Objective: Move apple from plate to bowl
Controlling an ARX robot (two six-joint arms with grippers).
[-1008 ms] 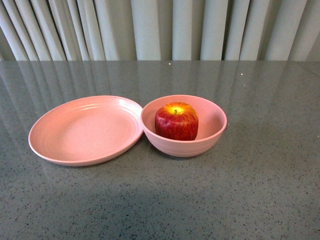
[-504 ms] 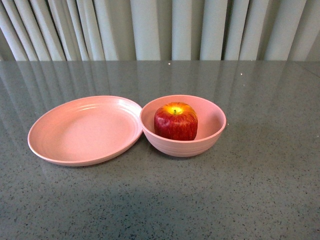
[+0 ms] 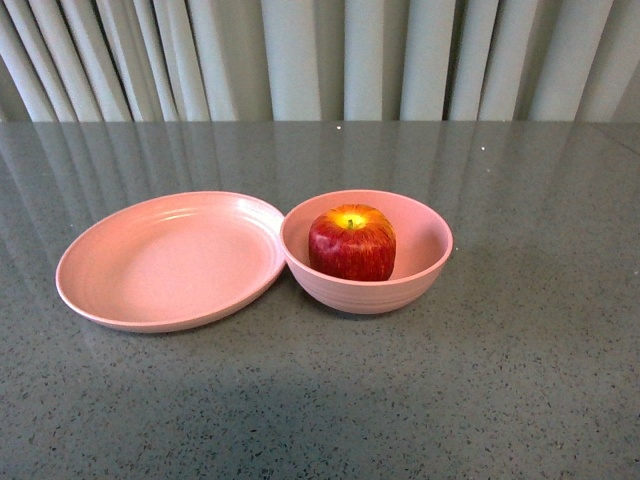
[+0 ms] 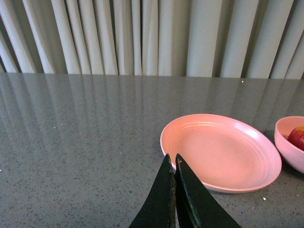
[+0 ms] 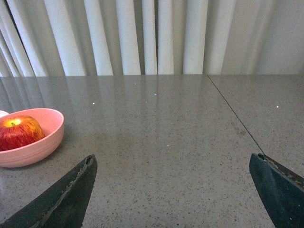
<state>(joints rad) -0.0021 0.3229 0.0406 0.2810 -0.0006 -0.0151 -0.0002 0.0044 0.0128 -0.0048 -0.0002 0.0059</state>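
The red apple (image 3: 352,243) with a yellow patch at its stem sits inside the deep pink bowl (image 3: 425,278) at the table's middle. Touching the bowl's left side lies the wide pink plate (image 3: 170,260), which holds nothing. Neither arm shows in the front view. In the left wrist view my left gripper (image 4: 173,157) is shut with nothing in it, its tips near the plate (image 4: 221,152) rim; the bowl (image 4: 287,142) and apple (image 4: 297,137) show at the edge. My right gripper (image 5: 173,159) is open over bare table, well away from the bowl (image 5: 35,145) and apple (image 5: 20,132).
The grey speckled table (image 3: 520,380) runs back to pale pleated curtains (image 3: 320,60). A thin seam (image 5: 232,114) crosses the tabletop in the right wrist view.
The plate and bowl appear in the same place as before; my left gripper has closed and moved lower.
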